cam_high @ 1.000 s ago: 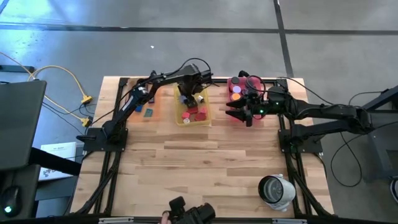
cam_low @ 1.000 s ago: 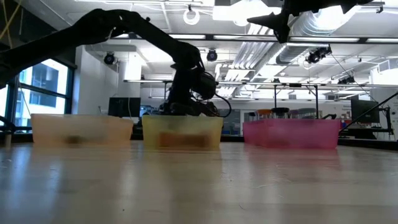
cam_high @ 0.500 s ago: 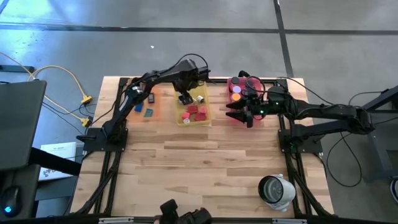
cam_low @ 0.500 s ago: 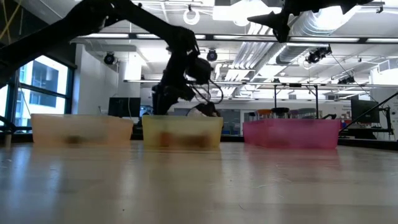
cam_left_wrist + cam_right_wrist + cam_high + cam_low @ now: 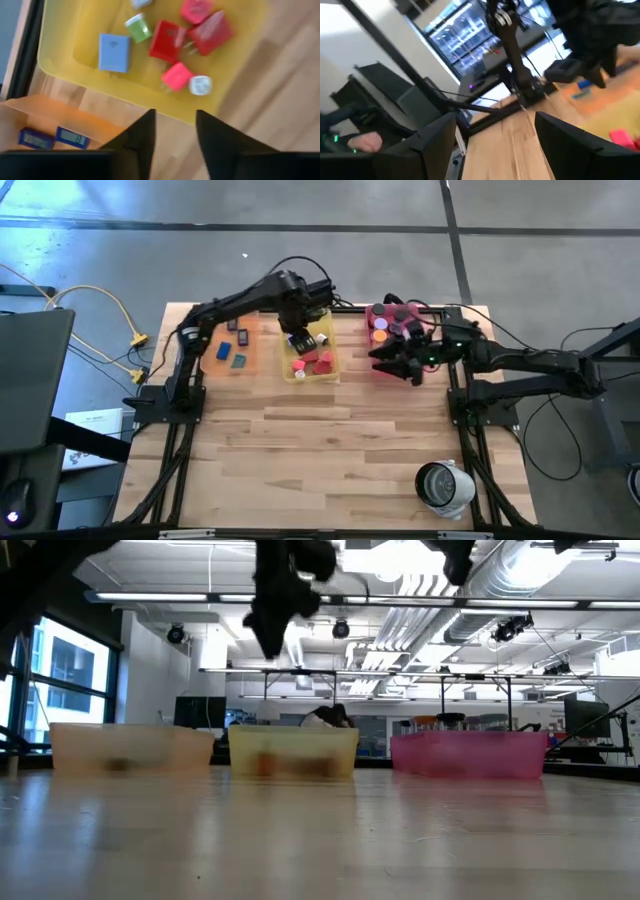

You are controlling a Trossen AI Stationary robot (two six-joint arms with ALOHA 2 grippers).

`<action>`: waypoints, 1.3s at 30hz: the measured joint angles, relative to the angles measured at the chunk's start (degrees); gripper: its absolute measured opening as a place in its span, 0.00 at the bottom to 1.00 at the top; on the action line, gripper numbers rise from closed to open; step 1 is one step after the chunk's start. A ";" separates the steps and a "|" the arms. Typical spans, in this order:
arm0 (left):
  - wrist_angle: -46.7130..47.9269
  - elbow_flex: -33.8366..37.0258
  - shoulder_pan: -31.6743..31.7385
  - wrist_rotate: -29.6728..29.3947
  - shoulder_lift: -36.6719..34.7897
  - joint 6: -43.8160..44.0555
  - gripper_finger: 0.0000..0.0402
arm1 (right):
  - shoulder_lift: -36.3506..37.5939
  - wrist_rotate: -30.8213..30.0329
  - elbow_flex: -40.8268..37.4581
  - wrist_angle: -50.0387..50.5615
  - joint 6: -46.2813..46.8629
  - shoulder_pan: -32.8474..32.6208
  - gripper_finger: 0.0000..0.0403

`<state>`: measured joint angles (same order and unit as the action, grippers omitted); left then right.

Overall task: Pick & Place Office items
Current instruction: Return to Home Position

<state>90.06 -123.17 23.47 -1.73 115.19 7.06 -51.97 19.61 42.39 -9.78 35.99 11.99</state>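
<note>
In the high view, the left gripper [image 5: 297, 340] hangs over the translucent yellow tray [image 5: 310, 378], which holds blocky red cubes [image 5: 318, 360]. The right gripper [image 5: 378, 362], fingers spread, is over the pink tray [image 5: 368, 345]. In the low view, the left gripper has lifted clear of the yellow tray. In the left wrist view, its dark fingers [image 5: 141, 137] stand apart, empty.

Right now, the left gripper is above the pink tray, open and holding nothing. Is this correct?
Not quite. The left gripper is above the yellow tray, as the high view shows. The rest is correct: it is open and holding nothing.
</note>
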 joint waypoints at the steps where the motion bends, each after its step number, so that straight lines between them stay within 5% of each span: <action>1: -0.02 0.00 -0.88 0.07 -1.54 0.42 0.30 | 0.86 0.48 0.00 0.01 -1.02 0.00 0.65; 8: 0.02 0.00 -5.98 0.18 -13.02 4.52 0.02 | 9.49 1.83 0.02 4.83 -4.31 0.17 0.52; 17: 0.00 0.04 -10.60 -0.10 -26.31 11.09 0.00 | 22.58 -2.49 -0.02 24.20 -12.12 0.92 0.04; 27: -0.06 5.40 -16.56 -8.60 -41.75 20.82 0.00 | 41.55 -11.81 -0.64 38.96 -20.79 0.92 0.01; 32: -3.21 17.54 -22.51 -13.85 -49.83 28.36 0.00 | 47.76 -10.57 -6.66 34.66 -20.01 0.91 0.01; 39: -19.68 38.93 -31.41 -18.82 -63.16 36.11 0.00 | 51.50 -9.80 -18.48 27.72 -16.74 0.90 0.00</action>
<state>70.38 -84.25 -7.93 -20.55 52.02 43.17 -0.47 9.81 23.91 17.94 19.25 12.89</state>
